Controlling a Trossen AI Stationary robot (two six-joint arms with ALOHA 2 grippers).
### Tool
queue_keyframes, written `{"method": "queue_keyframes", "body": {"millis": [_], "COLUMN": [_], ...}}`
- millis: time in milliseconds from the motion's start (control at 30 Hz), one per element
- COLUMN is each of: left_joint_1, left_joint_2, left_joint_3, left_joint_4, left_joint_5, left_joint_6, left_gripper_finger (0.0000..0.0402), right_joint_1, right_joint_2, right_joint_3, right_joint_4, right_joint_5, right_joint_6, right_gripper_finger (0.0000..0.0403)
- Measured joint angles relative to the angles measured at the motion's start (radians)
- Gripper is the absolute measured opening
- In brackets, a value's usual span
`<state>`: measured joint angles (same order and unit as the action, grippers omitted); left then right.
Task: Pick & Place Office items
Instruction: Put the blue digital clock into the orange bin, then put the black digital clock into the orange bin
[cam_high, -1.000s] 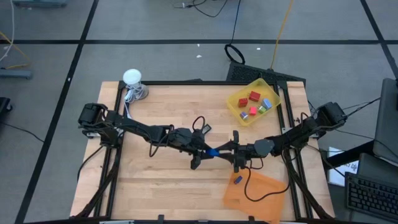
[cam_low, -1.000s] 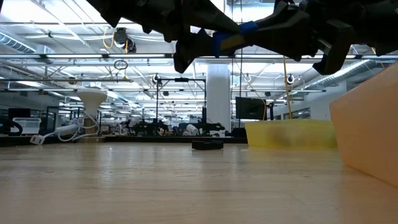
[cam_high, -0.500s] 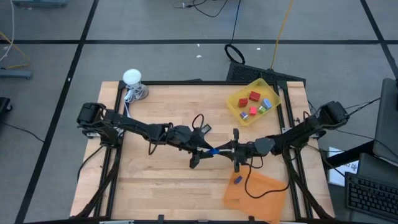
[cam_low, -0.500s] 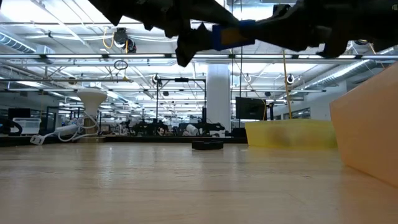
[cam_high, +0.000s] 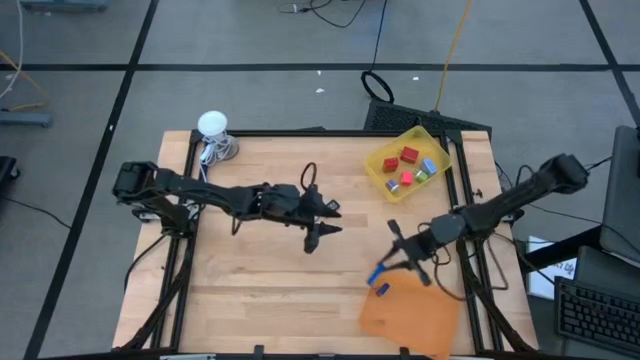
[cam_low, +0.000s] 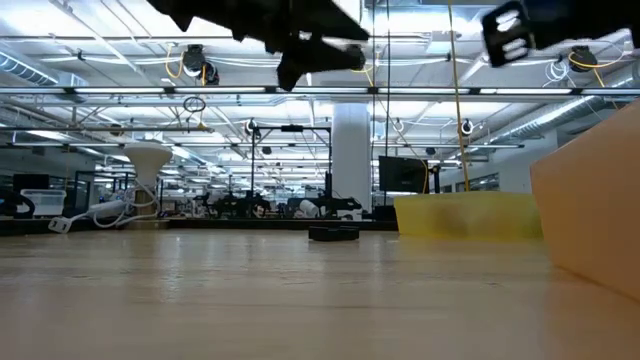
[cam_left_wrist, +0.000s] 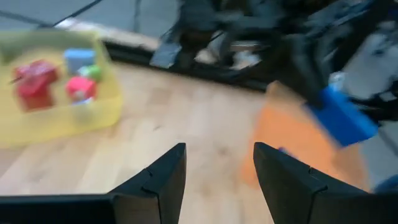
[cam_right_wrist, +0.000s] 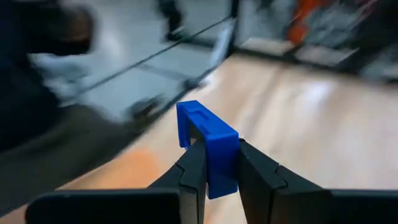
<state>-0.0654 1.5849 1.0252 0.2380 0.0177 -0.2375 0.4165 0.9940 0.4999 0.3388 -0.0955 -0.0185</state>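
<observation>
My right gripper (cam_high: 383, 270) is shut on a small blue blocky piece (cam_right_wrist: 207, 142), in the air just beyond the far left corner of the orange tray (cam_high: 415, 318). A dark blue piece (cam_high: 382, 290) lies in that tray. My left gripper (cam_high: 324, 224) hangs open over the middle of the table, and in the left wrist view nothing is between its fingers (cam_left_wrist: 163, 180). The yellow tray (cam_high: 392, 187) at the far right holds red, pink and light blue pieces (cam_high: 409, 156). My right gripper pinches the blue piece between its two fingers (cam_right_wrist: 194, 167), on its two broad sides at the end nearer the wrist (cam_right_wrist: 216, 173). The other end (cam_right_wrist: 198, 118) sticks out past the fingertips. The piece is lifted clear of the table and the tray.
A white round thing with a cord (cam_high: 213, 128) stands at the table's far left corner. A cable loops over the orange tray (cam_high: 425, 312). Bare wood lies between the two grippers and along the near left (cam_high: 250, 300). A small black thing (cam_low: 333, 233) sits far back.
Both grippers met at the table's middle with the blue piece between them. My right gripper has since drawn back toward the right and near edges, rolling its wrist, and has carried the piece to the orange tray's corner. My left gripper has pulled away up and toward the far edge without it.
</observation>
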Motion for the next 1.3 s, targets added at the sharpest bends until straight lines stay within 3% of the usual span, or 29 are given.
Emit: {"method": "queue_keyframes", "body": {"millis": [133,400,500,833,967,1300], "left_joint_1": [0.000,0.000,0.000,0.000,0.000,-0.001], "left_joint_2": [0.019,0.059,0.070,0.075,0.075,0.075], "left_joint_3": [0.000,0.000,0.000,-0.001,-0.001,-0.001], "left_joint_4": [-0.040,-0.043,-0.042,-0.048,-0.051,-0.050], "left_joint_5": [-0.083,-0.125,-0.124,-0.125,-0.125,-0.124], "left_joint_6": [-0.019,-0.056,-0.058,-0.059,-0.059,-0.058], "left_gripper_finger": [0.0188,0.0189,0.0189,0.0189,0.0189,0.0189], "right_joint_1": [0.068,0.176,0.181,0.181,0.181,0.181], "right_joint_2": [-0.051,0.093,0.155,0.134,0.121,0.121], "right_joint_3": [0.000,-0.001,0.000,-0.001,-0.001,-0.001], "right_joint_4": [-0.157,-0.232,-0.235,-0.238,-0.238,-0.207], "right_joint_5": [-0.034,0.236,0.274,0.087,0.043,0.047], "right_joint_6": [0.140,0.151,0.125,0.220,0.272,0.289], "right_gripper_finger": [0.0055,0.0053,0.0053,0.0055,0.0086,0.0156]}}
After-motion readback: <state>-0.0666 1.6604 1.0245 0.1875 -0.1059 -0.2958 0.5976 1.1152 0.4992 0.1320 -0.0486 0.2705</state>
